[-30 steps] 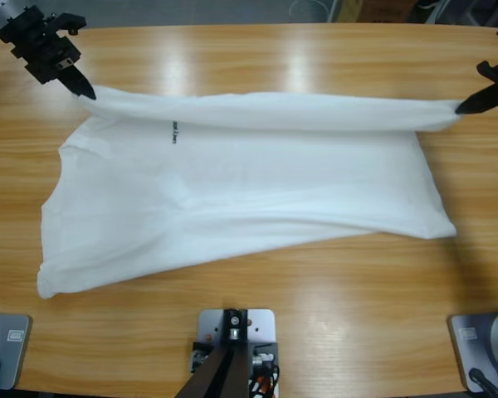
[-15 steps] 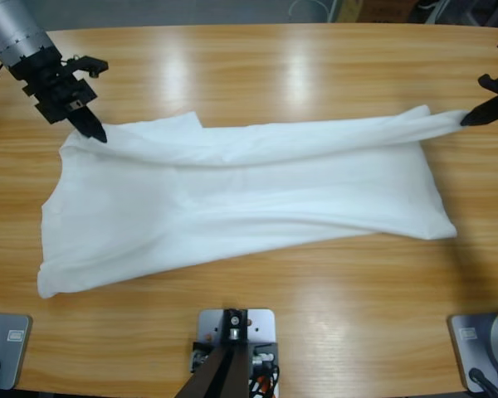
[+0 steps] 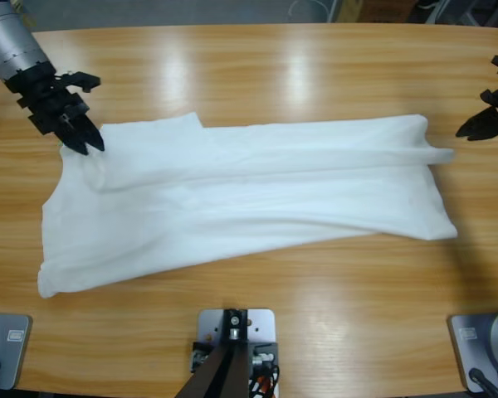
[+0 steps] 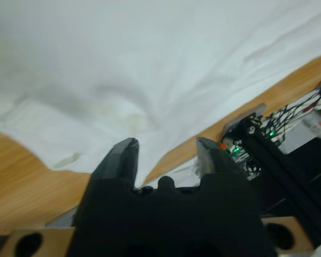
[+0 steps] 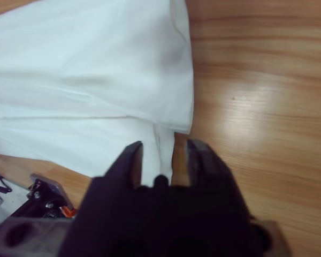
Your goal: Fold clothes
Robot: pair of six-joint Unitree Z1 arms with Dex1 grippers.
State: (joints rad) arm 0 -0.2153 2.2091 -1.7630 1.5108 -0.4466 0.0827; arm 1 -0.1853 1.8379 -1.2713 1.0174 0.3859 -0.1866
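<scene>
Left claw (image 3: 87, 141): at the far left of the desk, jaws parted with nothing between them, tips just at the far left corner of the T-shirt; in its wrist view (image 4: 163, 155) white cloth fills the space beyond the open jaws
Right claw (image 3: 469, 130): at the far right edge of the desk, just beside the shirt's far right corner but apart from it; in its wrist view (image 5: 163, 152) the jaws stand narrowly apart, gripping nothing, with the cloth's edge lying past them
T-shirt (image 3: 257, 195): white, spread lengthwise across the middle of the desk, its far long edge folded over toward the near side so a doubled band runs from left to right; a small flap sticks up at the far left, a short tab juts out at the far right; the near left corner reaches closest to the near edge
Desk (image 3: 274, 75): long, wooden, glossy, with bare wood showing all round the shirt
</scene>
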